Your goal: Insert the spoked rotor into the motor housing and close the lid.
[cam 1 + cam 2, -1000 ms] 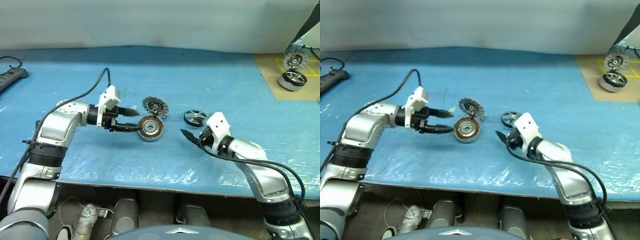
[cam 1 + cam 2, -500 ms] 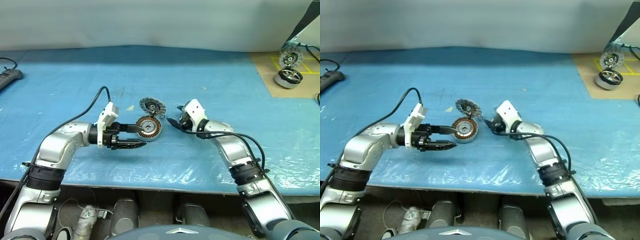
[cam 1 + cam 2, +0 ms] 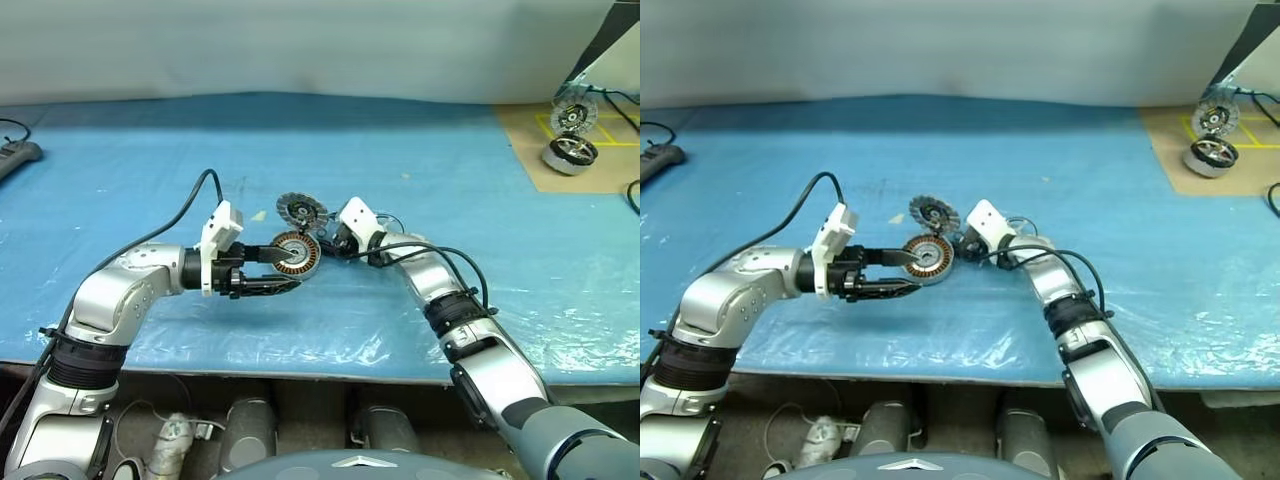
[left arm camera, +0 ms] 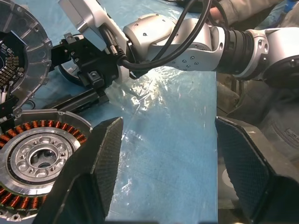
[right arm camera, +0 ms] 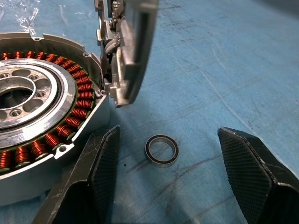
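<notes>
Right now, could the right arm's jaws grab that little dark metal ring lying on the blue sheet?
Probably yes: the small dark metal ring lies bare on the blue sheet, straight ahead between the right gripper's open jaws.

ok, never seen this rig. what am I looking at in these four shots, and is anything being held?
It is a two-armed humanoid robot at a table covered by a blue plastic sheet. The two wide pictures come from cameras in its head, looking down over both arms. The two close-ups come from a camera on each wrist, with that arm's two black jaws rising from the bottom. On the sheet lies a short round metal drum ringed with copper windings, the motor housing. Just behind it is a silver disc with a ribbed edge, its lid. A small dark metal ring lies beside the drum. Both pairs of jaws stand open, one on each side of the drum, holding nothing.
</notes>
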`<state>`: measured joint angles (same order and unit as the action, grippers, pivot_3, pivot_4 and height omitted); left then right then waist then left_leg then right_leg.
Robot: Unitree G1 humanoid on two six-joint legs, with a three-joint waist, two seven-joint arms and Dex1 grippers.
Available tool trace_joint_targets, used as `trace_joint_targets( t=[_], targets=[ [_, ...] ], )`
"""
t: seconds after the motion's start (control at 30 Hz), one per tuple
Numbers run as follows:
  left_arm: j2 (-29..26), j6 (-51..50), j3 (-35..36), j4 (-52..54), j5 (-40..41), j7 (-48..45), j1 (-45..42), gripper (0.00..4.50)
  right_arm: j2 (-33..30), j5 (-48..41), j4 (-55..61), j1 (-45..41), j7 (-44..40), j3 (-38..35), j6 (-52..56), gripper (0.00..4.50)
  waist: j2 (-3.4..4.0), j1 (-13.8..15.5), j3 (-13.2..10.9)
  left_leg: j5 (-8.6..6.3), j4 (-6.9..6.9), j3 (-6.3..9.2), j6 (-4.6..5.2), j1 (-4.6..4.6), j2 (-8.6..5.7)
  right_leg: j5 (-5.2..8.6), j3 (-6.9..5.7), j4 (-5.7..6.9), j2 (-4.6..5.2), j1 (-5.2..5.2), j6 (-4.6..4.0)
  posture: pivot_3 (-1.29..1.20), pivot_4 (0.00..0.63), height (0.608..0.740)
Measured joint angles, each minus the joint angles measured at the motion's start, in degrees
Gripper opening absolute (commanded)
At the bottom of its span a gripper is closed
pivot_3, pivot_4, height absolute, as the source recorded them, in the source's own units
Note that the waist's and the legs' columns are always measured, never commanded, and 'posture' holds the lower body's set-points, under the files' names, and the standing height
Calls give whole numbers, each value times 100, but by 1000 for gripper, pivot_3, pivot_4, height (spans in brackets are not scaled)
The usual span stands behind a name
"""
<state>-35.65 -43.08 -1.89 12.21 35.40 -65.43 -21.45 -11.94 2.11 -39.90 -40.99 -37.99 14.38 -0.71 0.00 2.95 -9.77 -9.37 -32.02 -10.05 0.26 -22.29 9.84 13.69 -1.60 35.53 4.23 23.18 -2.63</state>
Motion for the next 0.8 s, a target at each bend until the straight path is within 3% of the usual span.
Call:
trace_joint_targets(
  t=[0.23, 0.33, 0.57, 0.8],
  targets=[
    [-58, -50, -17, -1, 6, 72, -90, 3352, 311, -248, -432, -121, -70, -415, 122, 3557, 0, -41, 0, -13, -15, 1, 20, 36, 2, -2, 3, 8, 0, -36, -4, 0, 150, 740],
    [-95, -53, -41, -4, 16, 63, -94, 3395, 366, -230, -421, 25, -59, -424, 162, 2904, 0, -37, 0, -13, -13, 1, 20, 29, 2, -2, 2, 6, 0, -29, -4, 0, 150, 740],
    [-157, 48, -70, -117, -8, -69, -101, 3395, 466, -80, -57, 269, -24, -305, 215, 546, -1, -34, 1, -14, -13, 1, 20, 46, 2, -3, 4, 6, 0, -44, -4, 0, 150, 740],
    [-160, 295, -80, -467, -95, -214, -107, 3395, 364, -78, 465, 509, -38, -302, 481, 558, -2, -6, 0, -14, 8, 1, 19, 40, -2, -2, 5, -16, 2, -41, -4, 0, 150, 740]
  ],
)
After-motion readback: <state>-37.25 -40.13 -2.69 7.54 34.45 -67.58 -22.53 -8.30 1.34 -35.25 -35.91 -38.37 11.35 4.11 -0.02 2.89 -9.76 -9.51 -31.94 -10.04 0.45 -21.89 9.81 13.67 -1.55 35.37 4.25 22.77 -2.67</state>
